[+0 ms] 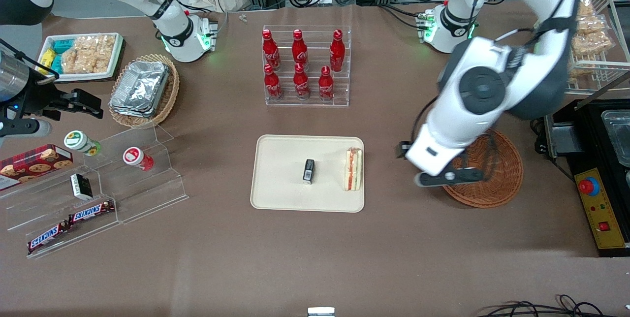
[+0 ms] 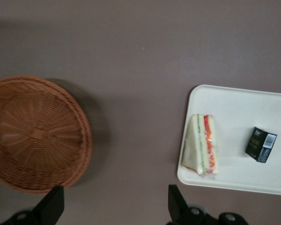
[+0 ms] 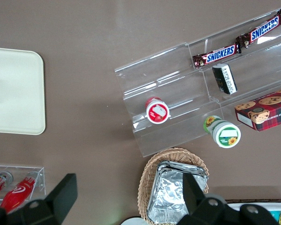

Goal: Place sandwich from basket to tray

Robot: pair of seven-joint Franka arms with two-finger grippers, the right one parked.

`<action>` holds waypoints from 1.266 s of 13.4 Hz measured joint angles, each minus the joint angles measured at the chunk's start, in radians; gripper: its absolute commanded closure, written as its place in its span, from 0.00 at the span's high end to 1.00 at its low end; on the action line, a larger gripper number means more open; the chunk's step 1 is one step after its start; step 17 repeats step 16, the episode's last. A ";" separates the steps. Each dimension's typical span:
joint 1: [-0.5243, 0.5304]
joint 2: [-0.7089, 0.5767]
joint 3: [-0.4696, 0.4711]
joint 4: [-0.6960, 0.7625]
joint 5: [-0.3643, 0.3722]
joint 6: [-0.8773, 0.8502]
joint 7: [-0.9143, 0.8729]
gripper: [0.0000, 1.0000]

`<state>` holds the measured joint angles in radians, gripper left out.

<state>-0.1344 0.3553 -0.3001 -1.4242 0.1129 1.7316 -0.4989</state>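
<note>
The sandwich (image 1: pixel 353 169) (image 2: pixel 203 145) lies on the cream tray (image 1: pixel 280 194) (image 2: pixel 243 98), at the tray's edge toward the working arm's end. The round reddish-brown basket (image 1: pixel 497 184) (image 2: pixel 33 136) holds nothing. My left gripper (image 1: pixel 445 177) (image 2: pixel 114 197) hangs open above bare table between the tray and the basket, its dark fingertips (image 2: pixel 175 201) wide apart with nothing between them. It touches neither the sandwich nor the basket.
A small black box (image 1: pixel 308 171) (image 2: pixel 261 144) lies mid-tray. A clear rack of red cola bottles (image 1: pixel 305 66) stands farther from the camera than the tray. Acrylic shelves with snacks (image 1: pixel 93 194) and a tan basket of foil containers (image 1: pixel 142 90) lie toward the parked arm's end. A control box (image 1: pixel 598 204) sits beside the round basket.
</note>
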 measured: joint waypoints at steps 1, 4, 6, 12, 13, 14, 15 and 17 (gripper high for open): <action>0.031 -0.029 0.001 0.003 -0.009 -0.038 0.032 1.00; 0.092 -0.123 0.004 0.004 -0.047 -0.138 0.114 1.00; 0.099 -0.177 0.034 0.004 -0.052 -0.193 0.180 1.00; 0.098 -0.317 0.172 -0.004 -0.078 -0.313 0.348 1.00; 0.098 -0.325 0.178 -0.006 -0.079 -0.314 0.352 1.00; 0.098 -0.326 0.180 -0.006 -0.080 -0.314 0.353 1.00; 0.097 -0.326 0.180 -0.009 -0.081 -0.314 0.353 1.00; 0.096 -0.326 0.180 -0.012 -0.081 -0.314 0.353 1.00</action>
